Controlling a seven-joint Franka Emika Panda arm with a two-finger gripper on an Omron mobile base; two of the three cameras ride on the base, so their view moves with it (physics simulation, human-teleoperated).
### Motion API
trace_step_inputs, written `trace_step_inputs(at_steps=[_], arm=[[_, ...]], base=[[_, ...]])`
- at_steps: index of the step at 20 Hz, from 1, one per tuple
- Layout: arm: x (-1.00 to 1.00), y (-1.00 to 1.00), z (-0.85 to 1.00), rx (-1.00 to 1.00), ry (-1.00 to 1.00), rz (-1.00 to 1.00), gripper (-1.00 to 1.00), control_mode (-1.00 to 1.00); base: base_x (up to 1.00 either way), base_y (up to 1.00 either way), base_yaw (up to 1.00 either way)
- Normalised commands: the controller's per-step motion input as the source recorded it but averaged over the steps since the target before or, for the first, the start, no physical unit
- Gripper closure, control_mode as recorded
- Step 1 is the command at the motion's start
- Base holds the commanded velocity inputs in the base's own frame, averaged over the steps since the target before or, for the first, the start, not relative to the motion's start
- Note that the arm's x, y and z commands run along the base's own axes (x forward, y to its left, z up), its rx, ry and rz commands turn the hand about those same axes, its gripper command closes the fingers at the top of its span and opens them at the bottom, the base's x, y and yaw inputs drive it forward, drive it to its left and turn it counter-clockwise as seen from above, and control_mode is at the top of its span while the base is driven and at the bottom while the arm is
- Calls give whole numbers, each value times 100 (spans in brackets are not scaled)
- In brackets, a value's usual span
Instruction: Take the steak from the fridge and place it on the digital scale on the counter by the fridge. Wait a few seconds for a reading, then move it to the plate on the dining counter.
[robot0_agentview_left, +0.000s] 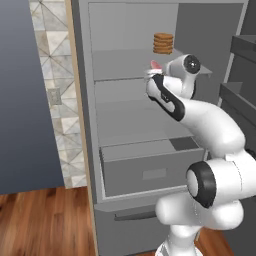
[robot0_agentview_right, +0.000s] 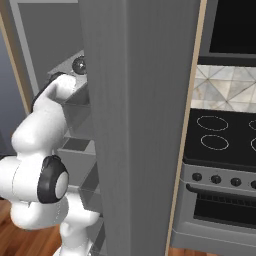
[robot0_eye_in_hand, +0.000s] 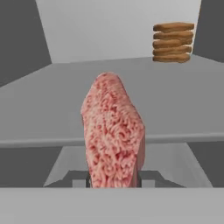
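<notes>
Left base view: the arm reaches into the fridge (robot0_agentview_left: 130, 125), the steak (robot0_agentview_left: 156, 65) pink at the wrist, near the brown discs (robot0_agentview_left: 163, 43).
Hand view: jaws clamped on the steak (robot0_eye_in_hand: 114, 135). Pickup step; next, withdraw toward the scale

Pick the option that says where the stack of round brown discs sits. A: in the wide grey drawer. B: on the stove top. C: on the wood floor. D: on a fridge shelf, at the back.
D: the stack of round brown discs stands on a grey shelf of the fridge, near its back wall, beyond the steak in the hand view.
</notes>
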Motion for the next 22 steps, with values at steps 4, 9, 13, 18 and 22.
trace_step_inputs(at_steps=[4, 9, 13, 18, 22], arm=[[-100, 5, 74, 13, 0, -4, 100, -100], [-100, 0, 75, 12, 1, -5, 100, -100], [-100, 0, 24, 7, 10, -7, 100, -100], [-100, 0, -4, 2, 20, -6, 100, -100], [-83, 4, -35, 0, 25, -2, 100, -100]], base=[[0, 0, 0], [0, 0, 0], [0, 0, 0], [0, 0, 0], [0, 0, 0]])
